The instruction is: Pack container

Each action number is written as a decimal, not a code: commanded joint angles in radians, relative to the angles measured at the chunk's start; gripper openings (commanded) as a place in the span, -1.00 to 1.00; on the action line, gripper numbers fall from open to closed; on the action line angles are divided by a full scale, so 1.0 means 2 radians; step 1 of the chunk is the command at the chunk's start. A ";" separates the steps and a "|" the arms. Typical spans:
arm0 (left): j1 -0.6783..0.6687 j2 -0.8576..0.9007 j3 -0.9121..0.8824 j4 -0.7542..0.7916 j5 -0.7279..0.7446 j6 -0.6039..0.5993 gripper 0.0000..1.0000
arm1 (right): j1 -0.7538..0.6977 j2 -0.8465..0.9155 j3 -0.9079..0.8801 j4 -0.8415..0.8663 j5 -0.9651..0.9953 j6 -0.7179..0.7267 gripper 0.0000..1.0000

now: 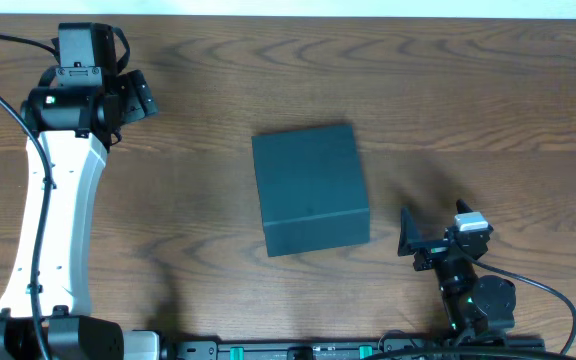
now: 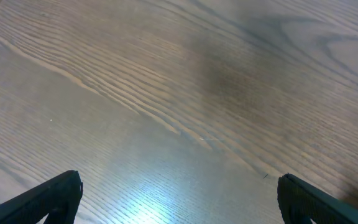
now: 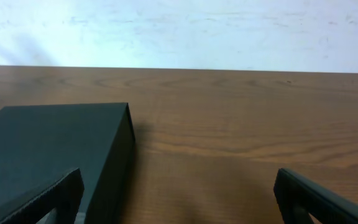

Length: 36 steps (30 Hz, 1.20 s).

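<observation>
With left end effector [image 2: 179,200] and right end effector [image 3: 178,198] both gaping empty, ease the right one squarely toward the shut container [image 1: 311,190], whose flap edge is unclear.

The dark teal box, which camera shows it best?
The overhead view: the whole box shows, with every edge visible. The right wrist view cuts it off at the left frame edge; the left wrist view shows only tabletop.

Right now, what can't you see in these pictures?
1. Inside the dark teal-green rectangular cardboard box: every view, its shut top covers it.
2. The box's left end, right wrist view: cut off by the picture edge and a finger of the right pincer.
3. Most of the left pincer, left wrist view: cut off by the bottom edge.
</observation>
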 commanded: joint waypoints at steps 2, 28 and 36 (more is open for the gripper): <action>0.001 0.003 0.002 -0.001 -0.009 0.003 0.97 | -0.005 -0.004 -0.006 0.002 0.005 0.007 0.99; 0.001 -0.070 0.002 0.096 -0.042 0.015 0.97 | -0.005 -0.004 -0.006 0.002 0.005 0.007 0.99; -0.007 -0.177 -0.001 0.264 -0.039 0.014 0.97 | -0.005 -0.004 -0.006 0.002 0.005 0.007 0.99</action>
